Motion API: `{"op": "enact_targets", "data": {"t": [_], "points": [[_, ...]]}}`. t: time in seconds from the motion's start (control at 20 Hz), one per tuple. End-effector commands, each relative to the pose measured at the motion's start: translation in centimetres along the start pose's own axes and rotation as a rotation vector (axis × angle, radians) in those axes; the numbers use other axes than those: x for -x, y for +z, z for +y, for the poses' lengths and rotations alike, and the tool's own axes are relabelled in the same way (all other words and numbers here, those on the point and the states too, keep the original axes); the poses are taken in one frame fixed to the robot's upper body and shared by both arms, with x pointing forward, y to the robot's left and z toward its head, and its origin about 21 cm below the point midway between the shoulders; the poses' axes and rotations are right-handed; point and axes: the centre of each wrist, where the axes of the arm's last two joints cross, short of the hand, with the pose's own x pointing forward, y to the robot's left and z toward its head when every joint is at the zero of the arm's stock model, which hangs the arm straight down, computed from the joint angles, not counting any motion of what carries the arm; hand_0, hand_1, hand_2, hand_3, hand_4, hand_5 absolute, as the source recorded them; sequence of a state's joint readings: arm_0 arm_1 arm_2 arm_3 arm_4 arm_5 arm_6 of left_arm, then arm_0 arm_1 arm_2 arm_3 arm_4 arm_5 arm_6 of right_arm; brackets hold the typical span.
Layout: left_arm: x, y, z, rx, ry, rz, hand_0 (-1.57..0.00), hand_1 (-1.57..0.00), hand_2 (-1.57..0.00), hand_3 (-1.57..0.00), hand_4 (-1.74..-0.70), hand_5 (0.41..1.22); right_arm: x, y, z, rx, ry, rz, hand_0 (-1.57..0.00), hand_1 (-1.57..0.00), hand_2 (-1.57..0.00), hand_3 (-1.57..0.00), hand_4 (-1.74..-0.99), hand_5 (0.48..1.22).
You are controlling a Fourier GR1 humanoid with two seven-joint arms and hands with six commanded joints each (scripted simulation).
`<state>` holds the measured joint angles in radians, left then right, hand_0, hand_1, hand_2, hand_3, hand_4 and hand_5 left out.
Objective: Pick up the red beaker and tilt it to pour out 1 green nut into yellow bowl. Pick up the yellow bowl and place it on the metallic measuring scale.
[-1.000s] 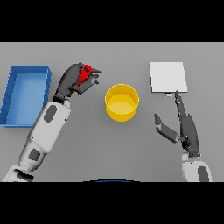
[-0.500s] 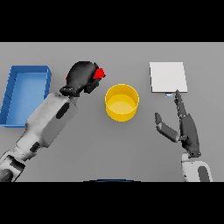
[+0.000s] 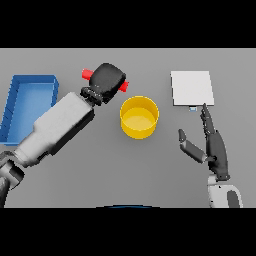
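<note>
Gripping the beaker (image 3: 88,74), the L hand (image 3: 107,80) is wrapping its fingers round it and holding it tipped sideways, red ends poking out both sides, just left of the bowl (image 3: 139,116). Bowl is sitting mid-table, apparently w/ no nut inside, tho hard to tell. R hand (image 3: 214,146) is hovering relaxed, fingers straight, near the scale (image 3: 192,87). Blue tray (image 3: 29,82) is sitting far left.

1 head view looks steeply down at the table (image 3: 150,165).
</note>
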<state>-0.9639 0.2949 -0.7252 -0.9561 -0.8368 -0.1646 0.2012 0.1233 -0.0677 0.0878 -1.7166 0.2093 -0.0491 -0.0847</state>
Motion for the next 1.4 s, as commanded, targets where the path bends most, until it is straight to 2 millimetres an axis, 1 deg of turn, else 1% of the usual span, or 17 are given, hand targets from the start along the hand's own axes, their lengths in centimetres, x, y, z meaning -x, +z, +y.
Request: {"op": "enact_targets", "data": {"t": [0.0,0.15,0.25,0.4,0.55,0.7,0.75,0.8,0.85,0.9,0.95,1.0,1.05,1.15,1.25,1.3,1.35], "points": [[-0.3,-0.1,0.1,0.012,-0.050,-0.026,-1.57,-1.57,-1.57,-1.28,-1.70,1.215,0.1,0.2,0.3,-0.001,-0.001,-0.006,0.00,0.00,0.00,0.00,-1.292,0.678],[-2.0,-1.0,0.5,0.063,-0.192,-0.098,-1.57,-1.57,-1.57,-1.42,-1.72,1.218,0.2,0.5,0.6,0.006,-0.038,0.007,0.00,0.00,0.00,0.00,-1.294,0.657],[-2.2,-1.2,0.3,0.088,-0.288,-0.128,-1.57,-1.57,-1.57,-1.47,-1.73,1.219,0.4,0.4,0.6,0.003,-0.053,0.006,0.00,0.00,0.00,0.00,-1.291,0.648],[-3.3,-1.6,0.5,0.131,-0.436,-0.151,-1.57,-1.57,-1.57,-1.52,-1.73,1.220,0.2,0.1,0.8,0.014,-0.048,0.015,0.00,0.00,0.00,0.00,-1.291,0.634],[-3.9,-1.8,0.9,0.152,-0.554,-0.161,-1.57,-1.57,-1.57,-1.55,-1.74,1.220,0.6,0.5,0.3,0.018,-0.025,0.008,0.00,0.00,0.00,0.00,-1.288,0.627],[-4.2,-2.1,1.2,0.151,-0.646,-0.199,-1.57,-1.57,-1.57,-1.56,-1.74,1.221,0.6,0.2,0.8,0.022,-0.015,0.029,0.00,0.00,0.00,0.00,-1.276,0.600],[-4.1,-2.5,1.7,0.141,-0.678,-0.194,-1.57,-1.57,-1.57,-1.56,-1.74,1.221,0.8,0.2,0.7,0.022,-0.007,0.030,0.00,0.00,0.00,0.00,-1.276,0.593],[-4.7,-2.6,2.1,0.144,-0.707,-0.191,-1.57,-1.57,-1.57,-1.56,-1.74,1.221,0.7,0.1,0.7,0.015,-0.006,0.029,0.00,0.00,0.00,0.00,-1.270,0.588],[-4.8,-2.9,2.2,0.162,-0.739,-0.200,-1.57,-1.57,-1.57,-1.56,-1.74,1.221,0.3,-0.1,1.0,0.021,-0.006,0.023,0.00,0.00,0.00,0.00,-1.260,0.586],[-5.0,-3.0,2.1,0.177,-0.774,-0.196,-1.57,-1.57,-1.57,-1.57,-1.74,1.221,0.5,-0.1,1.0,0.025,0.015,0.033,0.00,0.00,0.00,0.00,-1.250,0.583],[-4.9,-3.2,2.4,0.190,-0.802,-0.196,-1.57,-1.57,-1.57,-1.57,-1.74,1.221,0.5,-0.3,0.7,0.037,0.021,0.033,0.00,0.00,0.00,0.00,-1.236,0.582],[-4.9,-3.2,2.4,0.197,-0.825,-0.206,-1.57,-1.57,-1.57,-1.57,-1.73,1.221,0.4,0.3,0.7,0.030,0.017,0.007,0.00,0.00,0.00,0.00,-1.225,0.583],[-5.0,-3.3,2.6,0.197,-0.863,-0.215,-1.57,-1.57,-1.57,-1.57,-1.74,1.221,0.3,0.2,0.7,0.026,0.015,0.018,0.00,0.00,0.00,0.00,-1.216,0.585],[-5.6,-3.6,2.8,0.188,-0.920,-0.240,-1.57,-1.57,-1.57,-1.57,-1.73,1.221,0.2,0.0,0.8,0.027,0.025,0.020,0.00,0.00,0.00,0.00,-1.204,0.591],[-5.8,-3.6,2.5,0.195,-0.971,-0.273,-1.57,-1.57,-1.57,-1.57,-1.73,1.221,0.6,0.3,0.9,0.026,0.025,0.005,0.00,0.00,0.00,0.00,-1.210,0.592],[-5.4,-3.6,3.0,0.195,-0.989,-0.271,-1.57,-1.57,-1.57,-1.57,-1.73,1.221,0.7,0.1,1.1,0.029,0.025,0.021,0.00,0.00,0.00,0.00,-1.209,0.593],[-5.6,-3.6,3.6,0.180,-1.009,-0.274,-1.57,-1.57,-1.57,-1.57,-1.73,1.221,0.9,0.3,1.0,0.031,0.042,0.021,0.00,0.00,0.00,0.00,-1.210,0.594]]}}
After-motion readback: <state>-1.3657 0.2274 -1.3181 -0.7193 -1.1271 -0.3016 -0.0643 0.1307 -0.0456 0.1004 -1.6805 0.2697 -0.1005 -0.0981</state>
